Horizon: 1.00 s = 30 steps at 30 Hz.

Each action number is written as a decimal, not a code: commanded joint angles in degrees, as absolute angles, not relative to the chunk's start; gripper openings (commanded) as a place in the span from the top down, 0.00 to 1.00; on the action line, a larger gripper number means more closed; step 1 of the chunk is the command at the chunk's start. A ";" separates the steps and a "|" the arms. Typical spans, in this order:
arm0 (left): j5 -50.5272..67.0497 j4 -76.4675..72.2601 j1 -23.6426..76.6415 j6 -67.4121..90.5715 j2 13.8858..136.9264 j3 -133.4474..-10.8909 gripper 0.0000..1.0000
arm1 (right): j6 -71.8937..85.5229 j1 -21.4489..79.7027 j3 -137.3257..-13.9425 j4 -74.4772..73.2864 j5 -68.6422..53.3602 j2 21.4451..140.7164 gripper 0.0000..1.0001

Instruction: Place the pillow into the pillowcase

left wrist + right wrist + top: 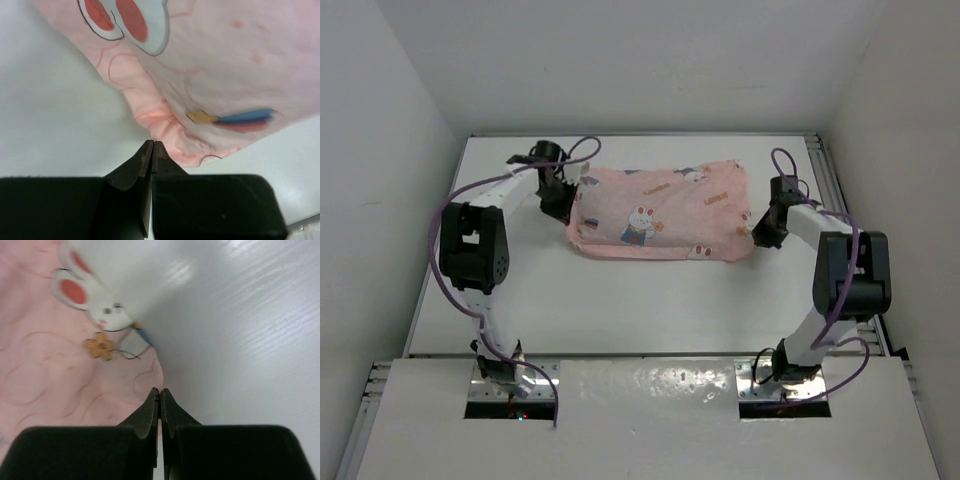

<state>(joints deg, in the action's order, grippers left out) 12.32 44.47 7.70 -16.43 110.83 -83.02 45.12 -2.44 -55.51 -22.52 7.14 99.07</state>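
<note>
The pink bunny-print pillowcase (660, 212) lies plump and bulging across the far half of the table. No pillow shows in any view. My left gripper (558, 205) is at the case's left end. In the left wrist view its jaws (152, 143) are pressed together, the tips right at a gathered edge of the pillowcase (225, 75); no fabric shows between them. My right gripper (760, 232) is at the case's right end. Its jaws (160, 390) are shut too, and their tips sit over the rim of the pillowcase (60, 375).
The white table (620, 300) is boxed in by white walls at the left, right and back. A metal rail (828, 190) runs along its right edge. The arm bases (510, 375) stand at the near edge.
</note>
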 commanded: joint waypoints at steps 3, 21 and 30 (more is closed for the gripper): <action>13.97 60.01 7.73 -25.13 106.79 -98.69 1.00 | 42.01 -0.44 -56.34 -21.80 6.07 89.74 1.00; -7.03 47.82 8.35 -20.31 111.00 -83.58 0.49 | 42.63 -0.44 -55.99 -21.62 3.78 92.90 1.00; 8.94 48.33 8.17 -23.89 102.40 -79.63 0.42 | 42.10 -0.44 -55.20 -21.27 3.87 92.90 1.00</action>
<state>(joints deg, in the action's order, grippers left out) 0.47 47.94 8.54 -21.17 107.39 -80.47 42.61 -0.27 -55.48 -22.11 3.90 92.77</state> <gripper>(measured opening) 0.588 0.002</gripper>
